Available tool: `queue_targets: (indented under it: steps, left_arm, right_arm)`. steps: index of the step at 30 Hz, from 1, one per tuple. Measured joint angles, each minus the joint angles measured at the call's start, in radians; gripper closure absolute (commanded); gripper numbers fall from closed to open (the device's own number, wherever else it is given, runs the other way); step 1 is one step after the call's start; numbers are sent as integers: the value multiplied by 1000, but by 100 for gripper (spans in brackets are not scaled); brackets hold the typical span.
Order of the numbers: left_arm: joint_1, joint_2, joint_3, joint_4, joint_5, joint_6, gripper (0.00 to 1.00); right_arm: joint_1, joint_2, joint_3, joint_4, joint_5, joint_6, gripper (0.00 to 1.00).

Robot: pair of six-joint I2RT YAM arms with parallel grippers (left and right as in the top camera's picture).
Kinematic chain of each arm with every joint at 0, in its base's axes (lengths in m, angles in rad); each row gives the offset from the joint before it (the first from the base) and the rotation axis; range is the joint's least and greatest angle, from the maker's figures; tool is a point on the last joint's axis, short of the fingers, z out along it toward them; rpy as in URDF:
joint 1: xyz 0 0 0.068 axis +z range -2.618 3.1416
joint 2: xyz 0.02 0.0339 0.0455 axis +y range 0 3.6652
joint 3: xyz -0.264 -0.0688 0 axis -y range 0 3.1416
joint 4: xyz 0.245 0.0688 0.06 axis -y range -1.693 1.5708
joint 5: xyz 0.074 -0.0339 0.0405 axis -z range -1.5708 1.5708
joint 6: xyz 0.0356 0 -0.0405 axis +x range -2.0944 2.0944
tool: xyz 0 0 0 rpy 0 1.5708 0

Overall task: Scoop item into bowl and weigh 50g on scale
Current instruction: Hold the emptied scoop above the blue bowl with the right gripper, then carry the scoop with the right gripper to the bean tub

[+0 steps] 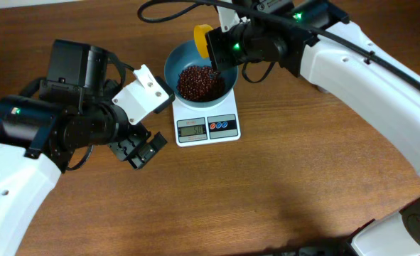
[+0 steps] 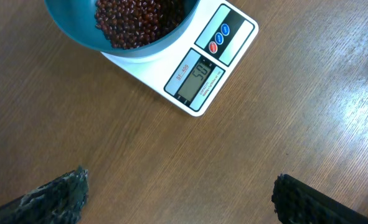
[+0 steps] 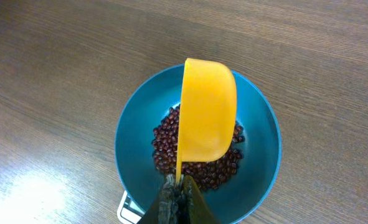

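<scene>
Right gripper clenched a yellow scoop over beans; only beyond left gripper's released jaws was the scale display legible.

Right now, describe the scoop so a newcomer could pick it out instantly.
Find the white scale on the wooden table, with the blue bowl of beans on it. Over that bowl, gripped by the right pincer, hangs the scoop: the only yellow thing in view.

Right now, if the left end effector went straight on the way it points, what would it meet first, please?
Probably the bare wooden table: the open left end effector aims at wood short of the scale. Depth is unclear; a shallower line might reach the scale's front edge.
</scene>
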Motion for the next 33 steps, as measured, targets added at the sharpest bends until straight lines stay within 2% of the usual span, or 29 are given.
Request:
queue_targets:
  steps: [10,12,14,18,21,24,27,29,31,33]
  left_arm:
    - [0,0,0,0,0,0,1]
    - [0,0,0,0,0,0,1]
    - [0,0,0,0,0,0,1]
    - [0,0,0,0,0,0,1]
    - [0,0,0,0,0,0,1]
    - [0,0,0,2,0,0,1]
    - [0,0,2,3,-1,0,1]
    - [-1,0,3,2,-1,0,1]
    - [-1,0,3,0,-3,0,1]
    - [-1,0,3,0,-3,0,1]
  right_arm:
    - [-59,0,0,-25,-73,3,96]
    - [-81,0,0,-37,-164,3,96]
    - [-150,0,1,-104,-370,0,96]
    - [-294,0,3,-174,-751,-183,96]
    - [-414,0,3,-171,-925,-308,96]
    - [-526,0,3,-13,-997,-362,96]
    - [-597,2,2,383,-1051,-375,96]
    - [-600,2,7,557,-1077,-377,96]
    - [-600,2,8,593,-1082,-370,96]
    - [-599,3,13,465,-984,-287,96]
